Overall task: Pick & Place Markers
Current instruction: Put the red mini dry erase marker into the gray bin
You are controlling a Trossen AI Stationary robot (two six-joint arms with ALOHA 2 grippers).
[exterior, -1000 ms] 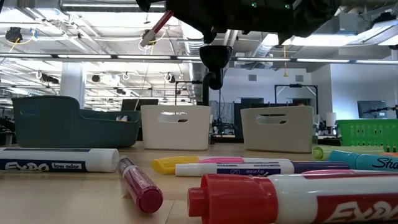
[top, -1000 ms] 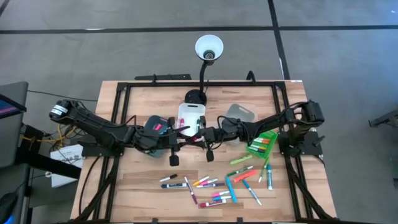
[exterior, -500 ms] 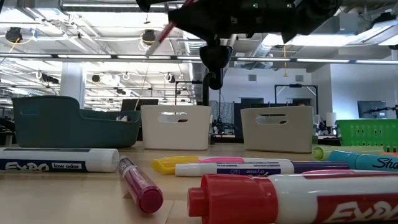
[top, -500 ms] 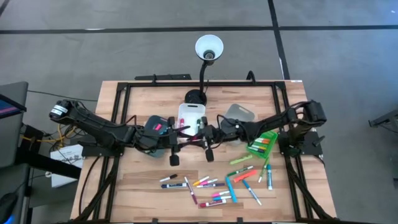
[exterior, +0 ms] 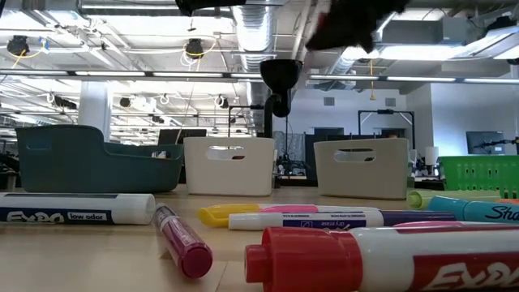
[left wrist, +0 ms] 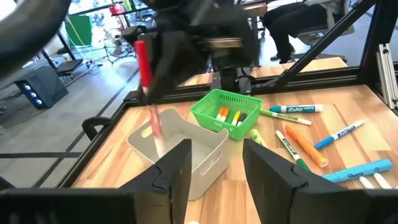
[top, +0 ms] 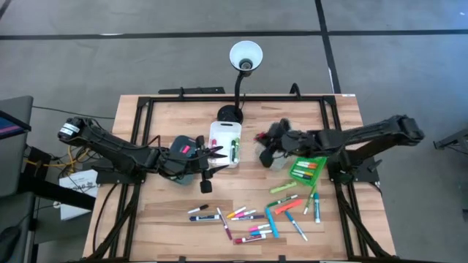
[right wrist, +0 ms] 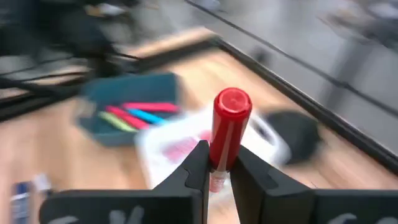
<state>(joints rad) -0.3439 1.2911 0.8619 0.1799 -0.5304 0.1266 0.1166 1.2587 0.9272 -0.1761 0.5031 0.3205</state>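
My right gripper (top: 263, 145) is shut on a red-capped marker (left wrist: 147, 87) and hangs above the grey bin (left wrist: 186, 149), right of the white bin (top: 225, 140). My left gripper (top: 212, 161) stands open and holds nothing, between the teal bin (top: 183, 150) and the white bin, above the table. Several loose markers (top: 256, 215) lie flat on the near part of the table. More markers lie in the white bin, the teal bin and the green bin (top: 308, 168). My right gripper pinches the marker between its two fingers on the barrel just below the red cap (right wrist: 217, 168). The fingers lie across the marker. The cap (right wrist: 232, 112) sticks up past the fingers and the white barrel (left wrist: 155, 127) hangs down, lifted clear above the grey bin.
A black desk lamp (top: 241, 73) stands at the far middle of the table behind the white bin. A black frame (top: 146, 109) runs round the table's edges. In the low view large markers (exterior: 340, 259) lie close in front on the wood.
My left gripper has opened and let go of the red-capped marker, staying where it was. My right gripper, shut on the marker, has swung quickly toward the table's right edge, turning as it went, from beside the white bin to above the grey bin.
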